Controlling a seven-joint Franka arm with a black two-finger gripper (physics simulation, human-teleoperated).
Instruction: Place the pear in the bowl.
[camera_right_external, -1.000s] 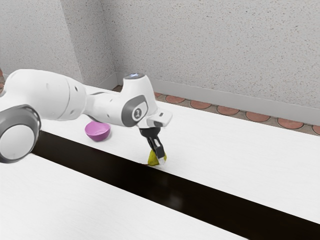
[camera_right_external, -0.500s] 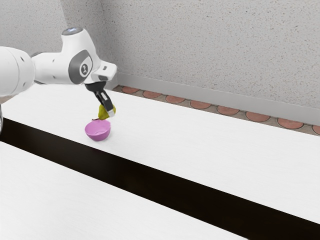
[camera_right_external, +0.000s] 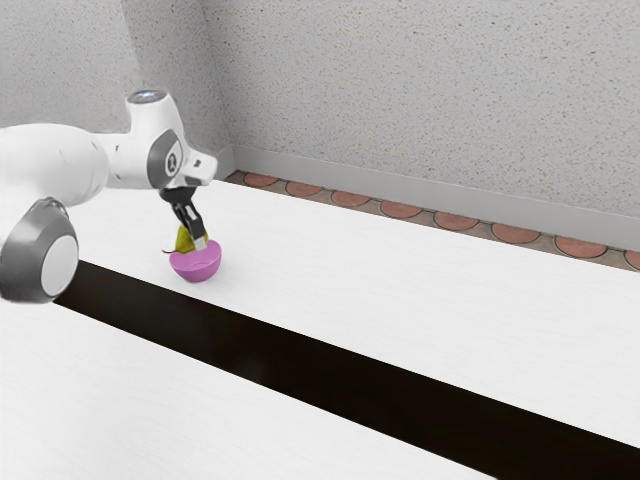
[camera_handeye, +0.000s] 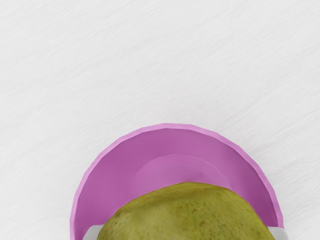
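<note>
My gripper (camera_right_external: 196, 242) is at the bowl's rim in the exterior view, shut on the yellow-green pear (camera_right_external: 184, 240). The pear's stem points toward the exterior view's left, and its lower part overlaps the back rim of the pink bowl (camera_right_external: 196, 267). From the wrist camera, my gripper (camera_handeye: 185, 233) has a pale fingertip against each side of the pear (camera_handeye: 185, 215). Beneath it lies the open bowl (camera_handeye: 170, 145), part of its inside hidden by the fruit. Whether pear and bowl touch, I cannot tell.
The bowl stands on a white table (camera_right_external: 400, 310). A long dark strip (camera_right_external: 300, 365) crosses on the near side of the bowl. Behind the table rises a speckled grey wall (camera_right_external: 430, 100).
Over the last second my gripper has carried the pear from beside the dark strip toward the exterior view's left. Since the middle frame, they have come lower over the bowl, which has stayed put.
</note>
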